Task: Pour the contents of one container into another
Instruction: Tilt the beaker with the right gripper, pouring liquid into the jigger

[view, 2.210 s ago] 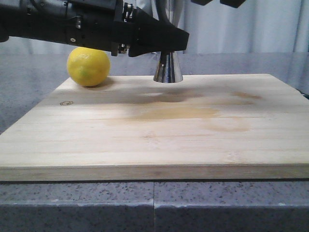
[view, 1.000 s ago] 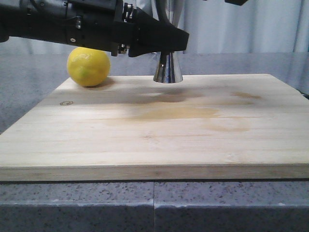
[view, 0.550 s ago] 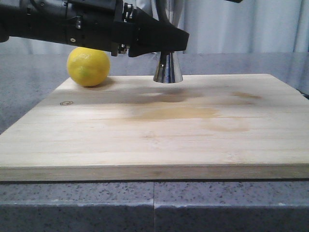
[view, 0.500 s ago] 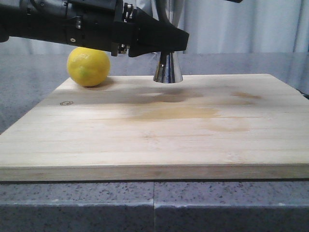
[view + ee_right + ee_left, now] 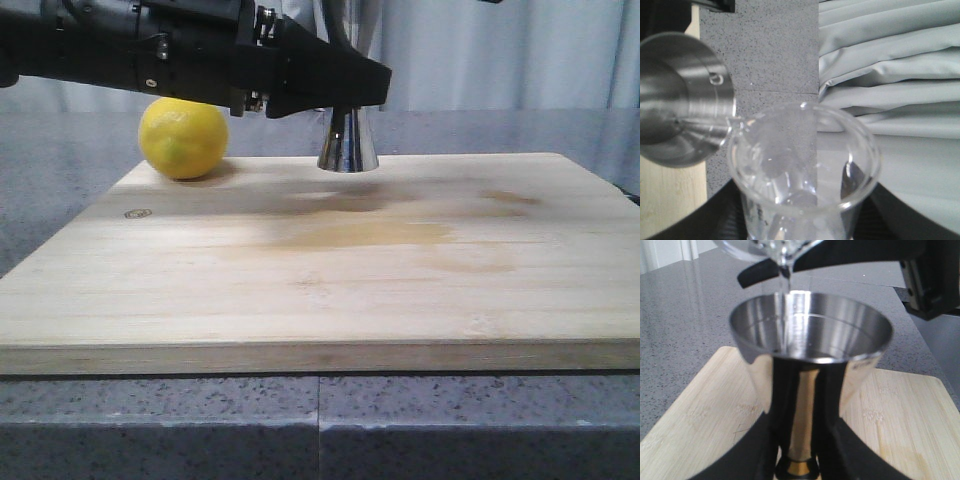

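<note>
Clearly the cutting board [image 5: 330, 260] was the largest thing in front of us, with a lemon [image 5: 183, 137] sitting just under the left arm, beside and apart from the jigger.

The left gripper [image 5: 795, 460] was clamped on the steel jigger [image 5: 810, 345] at its narrow gold-banded waist, its dark fingers [image 5: 747, 450] pressing in from either side, and the jigger's foot hung clear above the board. We judged that waist the right hold: polished steel is stiff and slippery, and the flare above and below the pads would keep it from sliding through. It looked top-heavy with liquid already in the upper cup.

The right gripper [image 5: 800, 220] was closed around the lower body of the glass beaker [image 5: 802, 165], which was tilted with its spout directly over the jigger's rim, a thin stream falling into the cup. We took the glass for light, rigid and breakable, smooth against the pads, so a firm but modest squeeze low on the wall suited it.
</note>
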`<act>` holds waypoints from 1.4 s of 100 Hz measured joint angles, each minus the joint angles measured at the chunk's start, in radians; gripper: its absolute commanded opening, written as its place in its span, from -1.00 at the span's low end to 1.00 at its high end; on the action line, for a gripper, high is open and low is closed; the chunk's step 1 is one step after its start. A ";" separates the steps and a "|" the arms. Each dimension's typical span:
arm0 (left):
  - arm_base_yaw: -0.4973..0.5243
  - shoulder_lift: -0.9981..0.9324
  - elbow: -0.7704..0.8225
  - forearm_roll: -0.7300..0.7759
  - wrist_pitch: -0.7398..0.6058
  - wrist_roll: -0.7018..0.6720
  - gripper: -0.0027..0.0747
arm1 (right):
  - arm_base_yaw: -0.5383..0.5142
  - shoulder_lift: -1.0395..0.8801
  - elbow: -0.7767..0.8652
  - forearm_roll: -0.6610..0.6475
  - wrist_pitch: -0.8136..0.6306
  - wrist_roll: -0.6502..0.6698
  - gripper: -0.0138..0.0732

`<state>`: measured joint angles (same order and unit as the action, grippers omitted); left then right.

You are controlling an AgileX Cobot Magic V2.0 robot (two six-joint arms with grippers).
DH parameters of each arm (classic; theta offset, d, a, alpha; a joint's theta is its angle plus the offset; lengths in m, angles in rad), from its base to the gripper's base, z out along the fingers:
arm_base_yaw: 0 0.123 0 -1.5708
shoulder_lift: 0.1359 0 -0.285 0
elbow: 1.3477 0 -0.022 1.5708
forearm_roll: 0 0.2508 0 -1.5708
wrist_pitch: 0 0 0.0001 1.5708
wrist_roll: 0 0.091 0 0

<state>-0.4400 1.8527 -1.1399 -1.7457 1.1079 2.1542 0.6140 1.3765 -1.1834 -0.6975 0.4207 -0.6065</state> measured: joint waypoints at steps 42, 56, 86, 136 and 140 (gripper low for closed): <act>0.000 0.000 0.000 0.000 0.000 0.000 -0.59 | 0.000 0.000 0.000 -0.015 0.000 0.000 -0.04; 0.000 0.000 0.000 0.000 0.000 0.000 -0.59 | 0.000 0.000 0.000 -0.029 0.000 0.000 -0.04; 0.000 0.000 0.000 0.000 0.000 0.000 -0.59 | 0.000 0.000 0.000 -0.052 0.000 0.000 -0.04; 0.000 0.000 0.000 0.000 0.000 0.000 -0.59 | 0.011 0.000 0.000 -0.057 -0.006 0.000 -0.04; 0.000 0.000 0.000 0.000 0.000 0.000 -0.59 | 0.011 0.000 0.000 -0.057 -0.008 0.000 -0.04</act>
<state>-0.4400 1.8527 -1.1399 -1.7457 1.1079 2.1542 0.6246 1.3765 -1.1834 -0.7544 0.4129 -0.6065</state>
